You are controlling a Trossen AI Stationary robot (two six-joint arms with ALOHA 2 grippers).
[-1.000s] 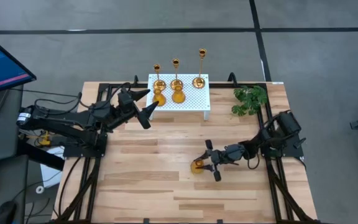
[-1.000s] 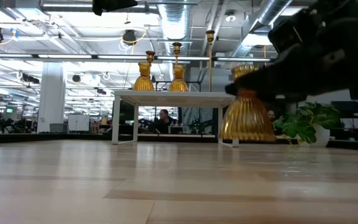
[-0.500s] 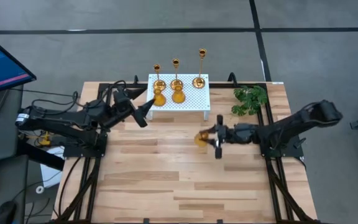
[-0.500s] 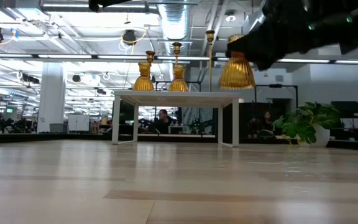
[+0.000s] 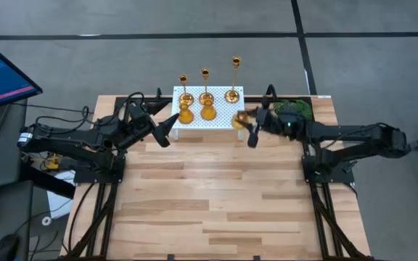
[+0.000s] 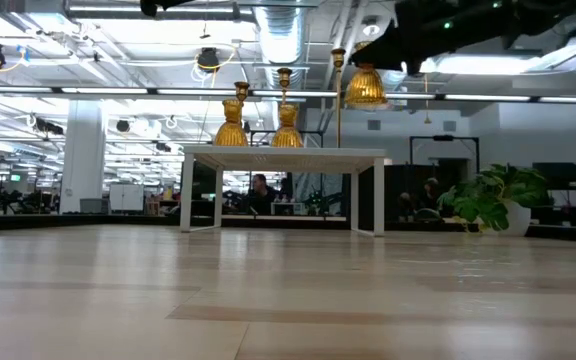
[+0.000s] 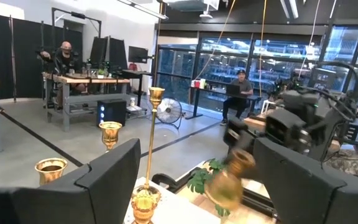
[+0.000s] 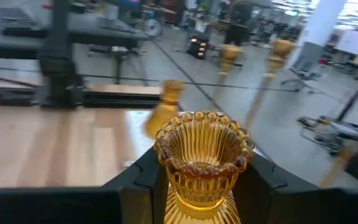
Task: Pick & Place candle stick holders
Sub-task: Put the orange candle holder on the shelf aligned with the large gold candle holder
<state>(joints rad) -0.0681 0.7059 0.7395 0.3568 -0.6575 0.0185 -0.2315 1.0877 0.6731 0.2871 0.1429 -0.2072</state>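
In the high view, the right gripper (image 5: 247, 125) sits just right of centre in the upper half of the frame, at the right end of the white stand (image 5: 223, 119), its fingers closed around a short amber candle holder (image 5: 240, 117). The low view shows that same holder (image 6: 365, 87) hanging in the air at upper centre-right, above the stand's top (image 6: 283, 152) and not touching it. In the right wrist view the holder (image 8: 204, 158) stands upright between the two dark fingers (image 8: 142, 180), its scalloped rim facing the camera. Two more short holders (image 5: 186, 114) and (image 5: 207, 113) rest on the stand, and behind them three slim sticks (image 5: 183, 90), (image 5: 205, 88), (image 5: 233, 81) stand in a row. The left gripper (image 5: 167, 129) waits at the stand's left end with its fingers spread apart, holding nothing. A green plant (image 5: 294, 112) sits at the table's upper right corner, just beside the right arm.
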